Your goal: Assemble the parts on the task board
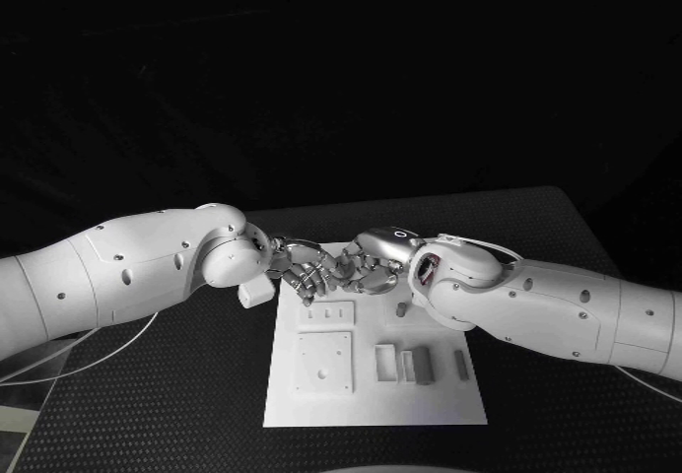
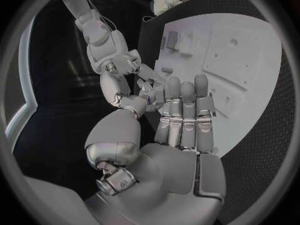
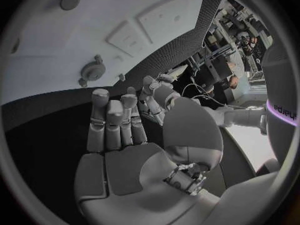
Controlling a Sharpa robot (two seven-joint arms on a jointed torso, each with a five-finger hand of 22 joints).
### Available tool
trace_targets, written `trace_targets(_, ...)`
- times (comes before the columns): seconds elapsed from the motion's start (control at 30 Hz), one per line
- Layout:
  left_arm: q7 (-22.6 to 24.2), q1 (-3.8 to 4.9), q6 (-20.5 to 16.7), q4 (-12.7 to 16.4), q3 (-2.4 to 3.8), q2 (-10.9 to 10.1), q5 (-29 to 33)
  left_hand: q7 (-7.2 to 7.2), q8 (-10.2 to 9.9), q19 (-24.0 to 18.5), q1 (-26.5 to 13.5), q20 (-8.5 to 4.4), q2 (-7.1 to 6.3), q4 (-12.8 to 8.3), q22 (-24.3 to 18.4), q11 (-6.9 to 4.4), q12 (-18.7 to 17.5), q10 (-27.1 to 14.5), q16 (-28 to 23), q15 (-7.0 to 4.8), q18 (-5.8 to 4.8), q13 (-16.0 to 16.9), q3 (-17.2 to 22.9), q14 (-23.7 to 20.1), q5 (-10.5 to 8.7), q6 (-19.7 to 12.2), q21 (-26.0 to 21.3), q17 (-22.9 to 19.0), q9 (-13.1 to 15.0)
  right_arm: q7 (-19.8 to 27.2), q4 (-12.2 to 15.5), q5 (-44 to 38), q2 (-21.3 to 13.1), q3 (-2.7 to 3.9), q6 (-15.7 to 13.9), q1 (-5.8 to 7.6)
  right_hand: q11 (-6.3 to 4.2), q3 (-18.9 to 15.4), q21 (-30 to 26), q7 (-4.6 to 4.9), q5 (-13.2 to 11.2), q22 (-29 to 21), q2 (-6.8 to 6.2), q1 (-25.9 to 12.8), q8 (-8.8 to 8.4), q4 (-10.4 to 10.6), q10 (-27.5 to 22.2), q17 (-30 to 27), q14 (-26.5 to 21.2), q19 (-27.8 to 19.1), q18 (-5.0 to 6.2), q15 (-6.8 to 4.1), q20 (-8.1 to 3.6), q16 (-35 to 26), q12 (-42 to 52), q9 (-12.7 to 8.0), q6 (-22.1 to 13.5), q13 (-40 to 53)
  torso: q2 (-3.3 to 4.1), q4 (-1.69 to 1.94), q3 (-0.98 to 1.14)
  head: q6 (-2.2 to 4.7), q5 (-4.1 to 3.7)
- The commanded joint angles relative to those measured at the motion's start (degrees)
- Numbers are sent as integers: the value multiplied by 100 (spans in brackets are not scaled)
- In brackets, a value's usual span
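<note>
The white task board [image 1: 376, 399] lies in the middle of the black table. My left hand [image 1: 302, 266] and right hand [image 1: 373, 264] meet fingertip to fingertip just above its far edge. In the left wrist view my left hand [image 2: 181, 120] has straight fingers, and its thumb touches the right hand's fingers [image 2: 140, 75]. The right wrist view has my right hand [image 3: 119, 130] partly curled, with the left hand's fingers [image 3: 156, 92] at its thumb. Whether a part sits between them is hidden. Two white open boxes and two grey parts [image 1: 415, 365] stand on the board's near right. A small peg [image 1: 402, 308] stands behind them.
A raised square plate [image 1: 324, 362] and a smaller slotted one [image 1: 328, 315] occupy the board's left half. Loose white cables [image 1: 86, 350] trail under the left arm. Black table surface [image 1: 554, 434] lies open to the board's near left and right.
</note>
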Motion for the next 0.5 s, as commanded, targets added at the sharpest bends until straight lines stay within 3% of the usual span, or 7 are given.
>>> trace_targets(0.03, 127, -1, 108, 13, 3, -2, -100, -39, -10, 35, 30, -14, 41, -296, 9, -47, 24, 1, 25, 23, 114, -10, 329, 20, -28, 42, -22, -8, 13, -32, -1, -13, -11, 2, -3, -4, 7, -8, -37, 24, 9, 53, -56, -10, -15, 44, -26, -6, -23, -25, 83, 32, 20, -38, -18, -8, -16, -7, -2, 2, 2, -1, 0)
trace_targets(0.13, 162, -2, 72, 29, 2, -9, -317, -31, -23, 39, 45, -15, 25, -278, 22, -44, 27, -10, 28, 22, 112, -12, 357, 14, -113, 28, -29, -15, 29, -33, -12, -4, -38, 2, -13, -4, 8, -8, -38, 25, 9, 53, -58, -11, -15, 50, -27, -7, -24, -25, 83, 33, 21, -39, -18, -8, -16, -7, -3, 1, 2, -1, 0)
trace_targets(0.23, 151, -15, 65, 39, 2, -7, -489, -15, -49, 48, 108, -16, -7, -222, 41, -38, 31, -31, 31, 21, 110, -18, 415, 5, -379, -2, -47, -28, 53, -31, -28, 20, -78, 2, -25, -4, 9, -9, -39, 25, 9, 53, -60, -13, -14, 56, -28, -7, -25, -26, 83, 34, 22, -39, -17, -8, -15, -7, -3, 2, 2, 0, -1)
trace_targets(0.4, 19, -73, -235, 46, 1, 8, -1084, 8, -85, 60, 202, -18, 15, -134, 70, -30, 44, -56, 45, 18, 108, -21, 463, -1, -680, -44, -75, -45, 89, -20, -64, 34, -177, 3, -91, -4, 10, -6, -40, 25, 10, 53, -59, -8, -11, 60, -29, -7, -26, -26, 83, 36, 23, -39, -16, -7, -11, -7, -8, 6, 1, 2, 3)
trace_targets(0.5, -83, -113, -473, 39, -2, 21, -1519, 10, -87, 71, 221, -21, 30, -125, 80, -32, 52, -53, 52, 14, 109, -19, 467, 4, -724, -47, -74, -46, 99, 10, -150, 112, -250, 5, -221, -4, 9, -1, -40, 24, 11, 54, -54, 6, -6, 62, -27, -8, -24, -25, 83, 36, 23, -37, -13, -5, -4, -6, -4, -2, 0, 8, -2)
